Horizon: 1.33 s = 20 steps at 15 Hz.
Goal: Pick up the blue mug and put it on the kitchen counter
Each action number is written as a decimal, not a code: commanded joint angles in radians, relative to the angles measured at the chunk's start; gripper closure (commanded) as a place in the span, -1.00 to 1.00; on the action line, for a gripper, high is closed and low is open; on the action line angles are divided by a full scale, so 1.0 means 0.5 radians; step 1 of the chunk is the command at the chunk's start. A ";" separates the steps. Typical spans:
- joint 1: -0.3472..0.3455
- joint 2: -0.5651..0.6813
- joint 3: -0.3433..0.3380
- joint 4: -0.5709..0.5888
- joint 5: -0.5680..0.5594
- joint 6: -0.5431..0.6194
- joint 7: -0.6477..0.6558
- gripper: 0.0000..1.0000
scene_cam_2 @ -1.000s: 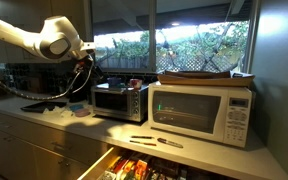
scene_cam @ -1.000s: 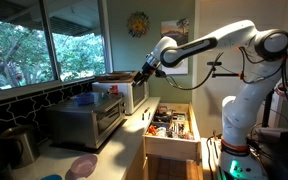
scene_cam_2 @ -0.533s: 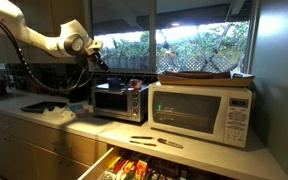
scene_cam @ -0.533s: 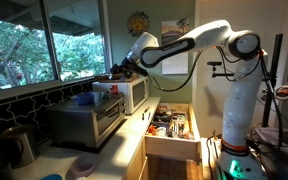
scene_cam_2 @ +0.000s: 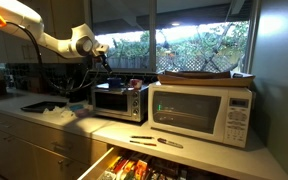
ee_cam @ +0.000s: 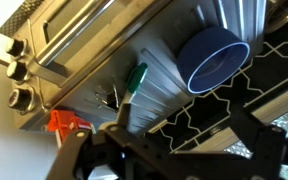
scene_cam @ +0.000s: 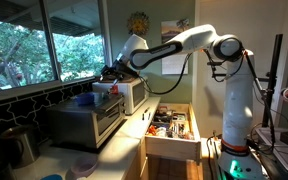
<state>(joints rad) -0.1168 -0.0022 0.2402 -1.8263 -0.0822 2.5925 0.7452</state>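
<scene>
The blue mug (ee_cam: pixel 214 60) stands on the ribbed steel top of the toaster oven (ee_cam: pixel 174 75) in the wrist view. It also shows as a small blue shape on that oven in an exterior view (scene_cam: pixel 84 98). My gripper (ee_cam: pixel 174 152) hangs above the oven top, a little away from the mug. Its dark fingers are spread wide with nothing between them. In both exterior views the gripper (scene_cam: pixel 110 73) (scene_cam_2: pixel 100 60) hovers over the toaster oven (scene_cam_2: pixel 119 100). The pale kitchen counter (scene_cam: pixel 127 150) (scene_cam_2: pixel 104 126) runs below.
A white microwave (scene_cam_2: pixel 204 112) stands beside the toaster oven. An open wooden drawer of utensils (scene_cam: pixel 172 125) juts out from the counter. A pink-purple plate (scene_cam: pixel 81 165) and a dark pot (scene_cam: pixel 19 145) sit on the counter. A green-handled tool (ee_cam: pixel 136 78) lies on the oven top.
The arm has swung towards the window, carrying the open gripper to above the toaster oven top, closer to the mug.
</scene>
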 commanded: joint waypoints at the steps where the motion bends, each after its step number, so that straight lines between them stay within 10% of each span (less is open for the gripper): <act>1: 0.158 0.071 -0.161 0.086 -0.116 -0.299 0.202 -1.00; 11: 0.389 0.438 -0.307 0.584 -0.231 -0.699 0.432 -1.00; 20: 0.464 0.601 -0.366 0.762 -0.153 -0.575 0.385 -1.00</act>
<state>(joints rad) 0.0981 0.2727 0.0712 -1.4755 -0.2185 2.2948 0.9679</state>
